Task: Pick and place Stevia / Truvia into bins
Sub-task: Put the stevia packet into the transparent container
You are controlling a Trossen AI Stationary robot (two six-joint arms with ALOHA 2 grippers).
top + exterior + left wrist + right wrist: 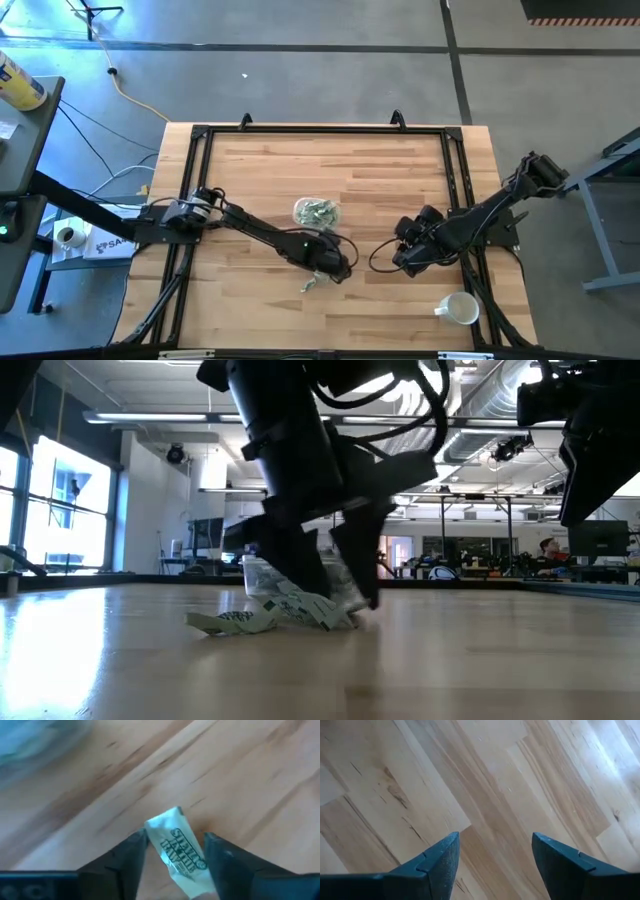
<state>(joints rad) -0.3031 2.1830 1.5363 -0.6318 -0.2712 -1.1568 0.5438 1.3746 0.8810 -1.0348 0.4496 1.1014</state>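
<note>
A green-and-white Stevia packet is tilted up off the wooden table between the two fingers of my open left gripper. That gripper points steeply down, low over a few loose packets near the table's middle front. The clear bin, holding several packets, stands a little farther back. My right gripper hangs open over bare wood to the right, with nothing between its fingers. My left gripper stands astride the packet, one finger close against its long edge and the other a little apart from it. I cannot tell whether either finger touches it. The fingers come from above, slanting down, and the packet is tilted up off the table.
A white mug stands near the front right corner. A black frame runs round the tabletop. Bare wood lies between the two grippers and along the far half of the table.
</note>
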